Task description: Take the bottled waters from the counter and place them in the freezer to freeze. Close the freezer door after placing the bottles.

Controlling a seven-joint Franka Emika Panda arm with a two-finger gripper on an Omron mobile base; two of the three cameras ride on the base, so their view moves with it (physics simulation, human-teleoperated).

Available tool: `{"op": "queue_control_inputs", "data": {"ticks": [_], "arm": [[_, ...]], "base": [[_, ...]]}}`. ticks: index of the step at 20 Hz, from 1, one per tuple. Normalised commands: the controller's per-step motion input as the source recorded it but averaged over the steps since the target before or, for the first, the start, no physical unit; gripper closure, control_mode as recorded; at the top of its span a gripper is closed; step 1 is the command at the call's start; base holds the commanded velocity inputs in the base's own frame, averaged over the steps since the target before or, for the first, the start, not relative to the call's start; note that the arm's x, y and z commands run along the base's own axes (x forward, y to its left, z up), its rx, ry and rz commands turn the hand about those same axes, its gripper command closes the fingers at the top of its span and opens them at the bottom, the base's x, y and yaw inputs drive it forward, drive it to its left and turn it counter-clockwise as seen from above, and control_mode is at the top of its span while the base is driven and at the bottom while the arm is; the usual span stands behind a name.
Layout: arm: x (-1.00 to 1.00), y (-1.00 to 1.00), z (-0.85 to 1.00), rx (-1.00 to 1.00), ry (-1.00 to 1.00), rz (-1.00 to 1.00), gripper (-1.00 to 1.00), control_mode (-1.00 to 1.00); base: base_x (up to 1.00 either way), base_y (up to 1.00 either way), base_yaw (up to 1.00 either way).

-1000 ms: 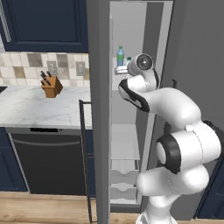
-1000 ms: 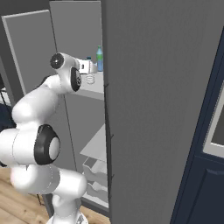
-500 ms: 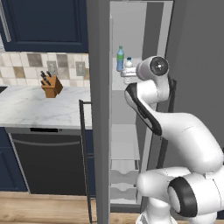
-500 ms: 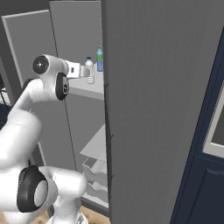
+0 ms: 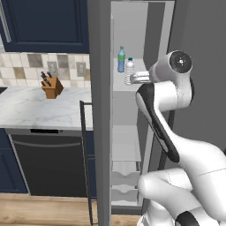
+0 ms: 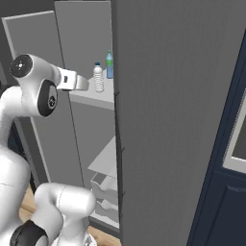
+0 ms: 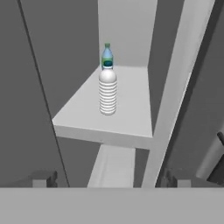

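Note:
Two bottled waters stand upright on a white shelf point(image 7: 109, 127) inside the open freezer point(image 5: 132, 35). The clear ribbed one point(image 7: 107, 94) point(image 5: 129, 70) point(image 6: 98, 77) is nearer the shelf's front. The blue-tinted one with the green cap point(image 7: 107, 57) point(image 5: 121, 59) point(image 6: 109, 65) stands behind it. My gripper point(image 7: 109, 181) point(image 5: 137, 78) point(image 6: 79, 82) is open and empty, level with the shelf's front edge and a short way back from the clear bottle. The freezer door point(image 5: 102, 132) stands wide open, edge-on in the left base view, with its dark bar handle point(image 5: 84, 154) facing left.
The marble counter point(image 5: 39, 110) lies left of the door with a knife block point(image 5: 52, 86) on it, above a black dishwasher point(image 5: 48, 163). Lower white shelves and drawers point(image 5: 126, 176) fill the freezer below. A large closed grey fridge panel point(image 6: 168, 120) stands right of the opening.
My hand has drawn back from the shelf, away from the clear bottle, with jaws open. The arm's upper joints swung down and outward. Both bottles stay where they stood.

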Motion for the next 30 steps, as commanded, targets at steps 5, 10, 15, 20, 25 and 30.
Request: {"op": "queue_control_inputs", "data": {"ticks": [5, 10, 15, 20, 25, 30], "arm": [[-1.00, -0.01, 0.02, -0.01, 0.33, -0.01, -1.00, -1.00], [-0.76, -0.33, -0.51, -0.02, 0.19, 0.00, -1.00, -1.00], [-0.04, -0.58, -0.81, 0.00, 0.15, 0.00, -1.00, -1.00], [0.02, -0.17, -0.59, 0.01, 0.16, 0.00, -1.00, -1.00], [0.12, 0.05, -0.52, 0.00, 0.23, 0.00, -1.00, -1.00], [0.04, 0.16, -0.62, 0.00, 0.17, 0.00, -1.00, -1.00]], "base": [[0.00, 0.00, 0.00], [0.00, 0.00, 0.00], [0.00, 0.00, 0.00], [0.00, 0.00, 0.00], [0.00, 0.00, 0.00], [0.00, 0.00, 0.00]]}}
